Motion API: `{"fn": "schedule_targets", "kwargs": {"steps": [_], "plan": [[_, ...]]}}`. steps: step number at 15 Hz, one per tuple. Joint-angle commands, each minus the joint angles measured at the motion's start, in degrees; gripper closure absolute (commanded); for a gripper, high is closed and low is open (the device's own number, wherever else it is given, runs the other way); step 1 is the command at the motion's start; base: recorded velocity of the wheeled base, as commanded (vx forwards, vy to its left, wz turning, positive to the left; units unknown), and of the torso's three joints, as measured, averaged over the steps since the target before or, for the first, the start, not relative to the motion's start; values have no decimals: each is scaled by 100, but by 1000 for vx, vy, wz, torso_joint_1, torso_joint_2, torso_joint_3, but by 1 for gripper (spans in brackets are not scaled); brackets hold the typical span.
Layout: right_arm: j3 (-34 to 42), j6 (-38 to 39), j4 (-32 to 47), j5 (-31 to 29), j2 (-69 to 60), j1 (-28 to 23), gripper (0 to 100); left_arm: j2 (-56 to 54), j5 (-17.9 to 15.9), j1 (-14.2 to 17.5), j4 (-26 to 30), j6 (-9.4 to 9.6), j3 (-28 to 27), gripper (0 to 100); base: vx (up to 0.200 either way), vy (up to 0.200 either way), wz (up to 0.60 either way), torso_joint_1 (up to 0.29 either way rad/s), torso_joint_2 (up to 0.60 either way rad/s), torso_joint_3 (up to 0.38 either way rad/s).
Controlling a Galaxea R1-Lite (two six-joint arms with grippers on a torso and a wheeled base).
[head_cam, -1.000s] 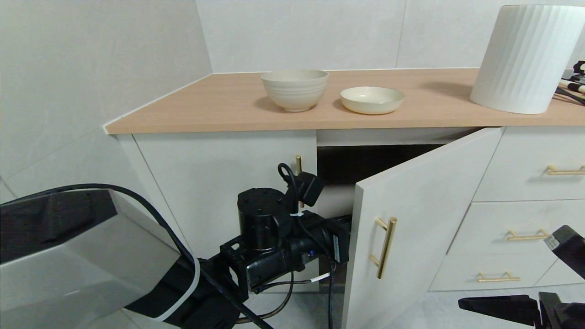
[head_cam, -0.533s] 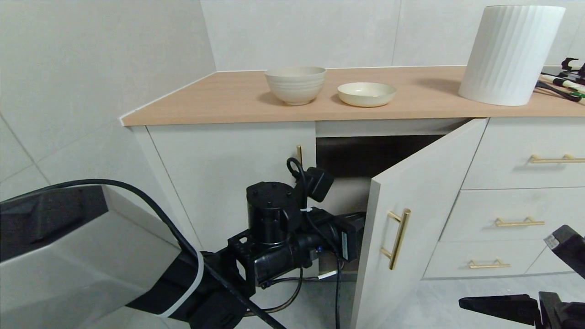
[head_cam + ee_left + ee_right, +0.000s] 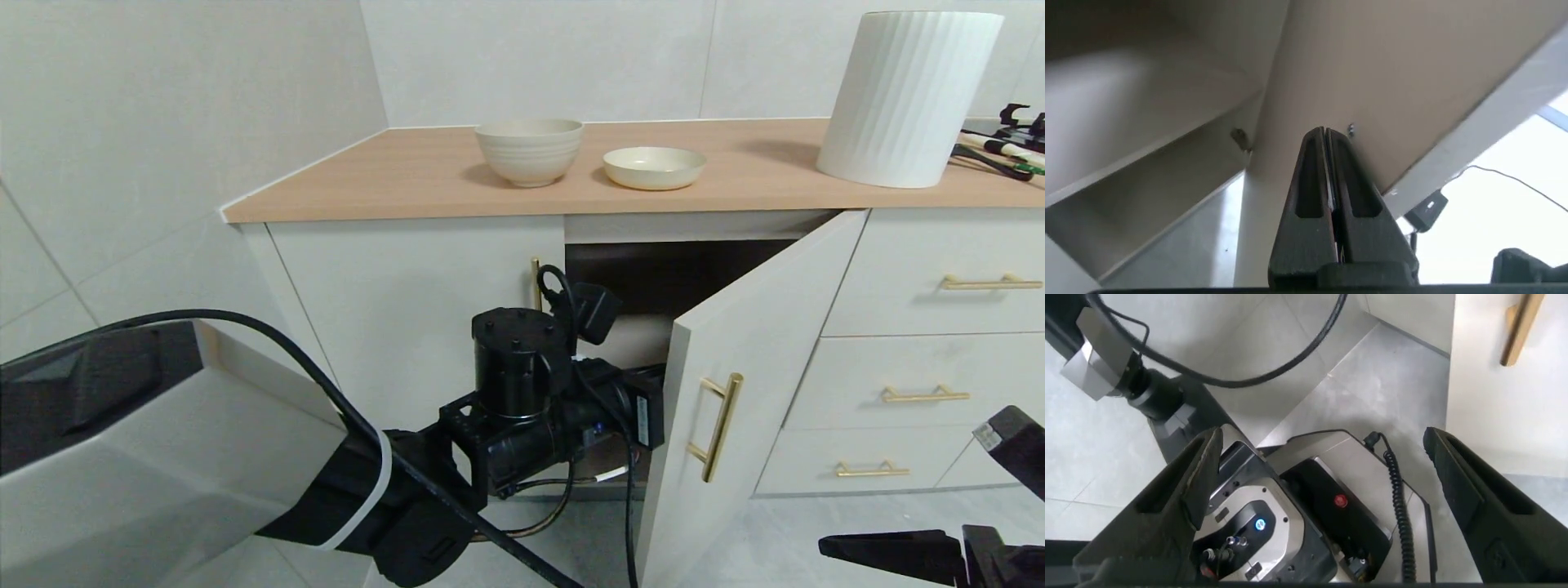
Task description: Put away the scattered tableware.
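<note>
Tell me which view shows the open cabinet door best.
Head view: the whole cabinet door, swung open, with its gold handle. Left wrist view gives a close patch of its inner face behind the left gripper, jaws shut; right wrist view, a corner with the handle.

White ribbed bin (image 3: 908,98) at counter's (image 3: 392,175) right end, dark tools (image 3: 1000,151) at far right edge; drawers (image 3: 865,359) w/ gold handles (image 3: 990,283) below.

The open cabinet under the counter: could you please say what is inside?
A pale shelf below a dark upper space, and the left gripper with fingers shut. Its arm and the door hide the lower part.
</note>
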Motion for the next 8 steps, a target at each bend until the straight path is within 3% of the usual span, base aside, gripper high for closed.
{"fn": "schedule_targets", "kwargs": {"steps": [1,5,8], "plan": [[-1,1,-1,3,12,3,0,15,49,-106,200,32,-38,100,0,0,0,0,0,0],[43,1,-1,3,-76,188,0,6,391,-536,649,49,-319,100,0,0,0,0,0,0],[105,-8,8,267,-621,399,0,-363,348,-1354,622,120,-319,100,0,0,0,0,0,0]]}}
